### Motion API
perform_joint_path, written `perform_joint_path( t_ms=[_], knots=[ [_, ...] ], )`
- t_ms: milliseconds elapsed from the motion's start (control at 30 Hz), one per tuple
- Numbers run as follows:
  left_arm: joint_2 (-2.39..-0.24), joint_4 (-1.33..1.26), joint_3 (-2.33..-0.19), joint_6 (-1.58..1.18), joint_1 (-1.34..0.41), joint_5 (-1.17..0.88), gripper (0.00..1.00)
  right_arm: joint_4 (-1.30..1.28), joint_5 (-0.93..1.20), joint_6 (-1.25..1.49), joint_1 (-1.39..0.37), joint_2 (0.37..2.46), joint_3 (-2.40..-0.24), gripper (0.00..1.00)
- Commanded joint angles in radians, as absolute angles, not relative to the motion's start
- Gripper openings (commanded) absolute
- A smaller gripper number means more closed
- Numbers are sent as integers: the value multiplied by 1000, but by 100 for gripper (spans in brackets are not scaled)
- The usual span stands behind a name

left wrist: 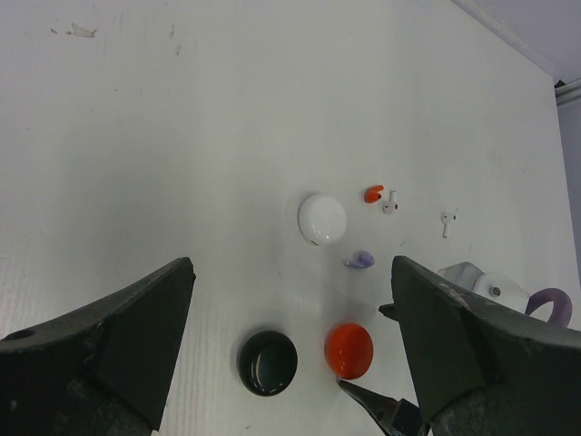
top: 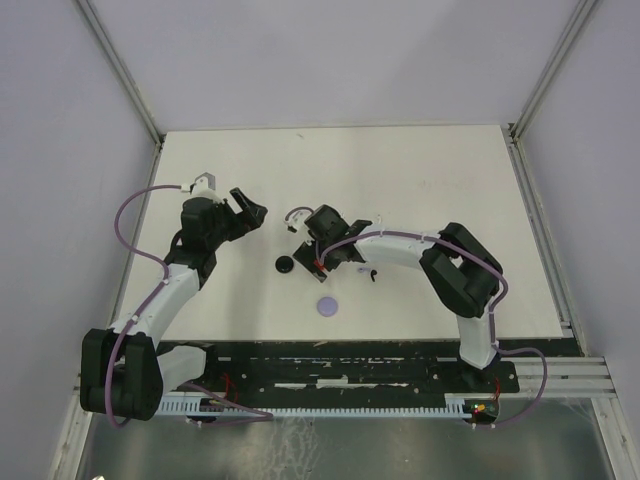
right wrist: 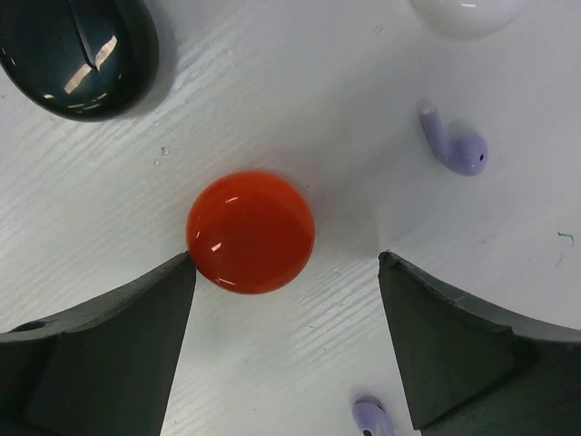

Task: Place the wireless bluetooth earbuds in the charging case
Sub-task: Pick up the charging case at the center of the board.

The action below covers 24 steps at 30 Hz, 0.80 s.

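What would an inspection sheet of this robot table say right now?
Surface: white table, a few faint scuffs.
Job's things: red case, black case, white case and lavender case, all round, none seen open. Lying loose are two lavender earbuds, one red earbud and two white earbuds.
Clutter: nothing seen.
Grippers: left gripper open above the table, holding nothing; right gripper open, its fingers either side of the red case.
Cables: lavender cables loop off both arms.
Surroundings: pale walls and metal frame posts enclose the table.
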State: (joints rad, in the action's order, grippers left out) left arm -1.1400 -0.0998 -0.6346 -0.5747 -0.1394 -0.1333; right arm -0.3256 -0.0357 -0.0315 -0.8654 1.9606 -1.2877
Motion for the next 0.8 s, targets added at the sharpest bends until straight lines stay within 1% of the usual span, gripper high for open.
perform_joint_path(
  t_ms=[0, 433, 633, 767],
  knots=[
    [-1124, -108, -662, -523, -138, -132, 95, -295, -44, -37, -876, 1993, -1339, 89],
    [-1126, -100, -666, -520, -137, -124, 95, -289, -96, -18, -880, 2045, -1404, 85],
    [-1126, -99, -664, -520, -137, -123, 95, -286, -136, -2, -880, 2066, -1428, 84],
    [-1127, -99, -665, -520, -138, -121, 95, -264, -125, 0, -881, 2048, -1409, 85]
  ],
)
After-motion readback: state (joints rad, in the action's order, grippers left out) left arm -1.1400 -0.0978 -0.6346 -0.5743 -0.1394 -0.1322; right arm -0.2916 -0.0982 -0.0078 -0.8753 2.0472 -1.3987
